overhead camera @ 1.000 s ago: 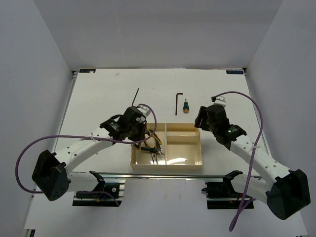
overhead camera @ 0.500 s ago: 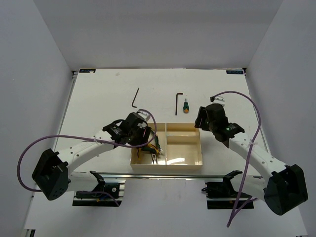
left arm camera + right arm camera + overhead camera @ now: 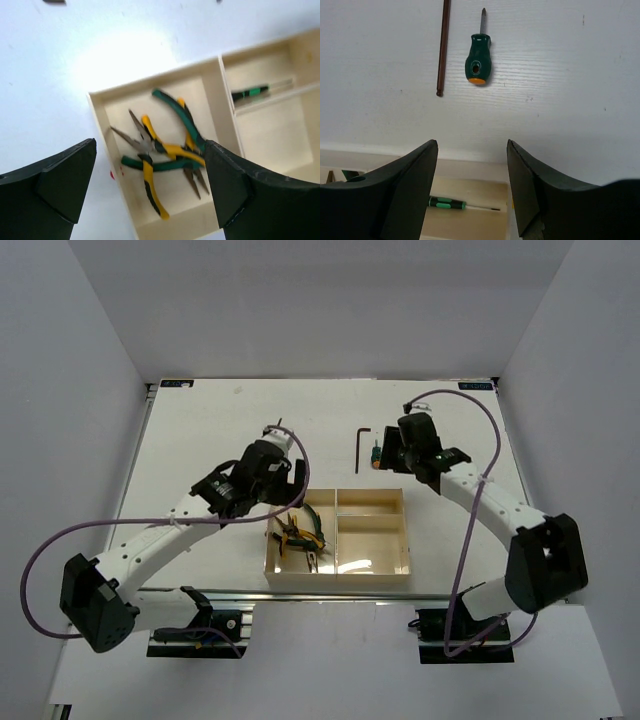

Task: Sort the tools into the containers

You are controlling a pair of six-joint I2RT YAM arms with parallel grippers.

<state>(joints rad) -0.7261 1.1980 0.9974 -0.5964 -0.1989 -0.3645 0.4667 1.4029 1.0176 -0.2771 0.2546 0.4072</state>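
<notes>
Stubby screwdriver (image 3: 478,66) beside hex key (image 3: 443,47), just beyond tray (image 3: 470,169) wall

We're looking down past our wide-open left gripper (image 3: 150,147) at pliers (image 3: 167,152) piled in the big compartment of the tray (image 3: 152,77), green screwdriver (image 3: 250,93) in a smaller one.

Tray (image 3: 338,579) cream. Pliers (image 3: 172,152): handles yellow, others green. Screwdriver (image 3: 479,60) dk green w/ orange end. Hex key (image 3: 443,45) dk brown.
</notes>
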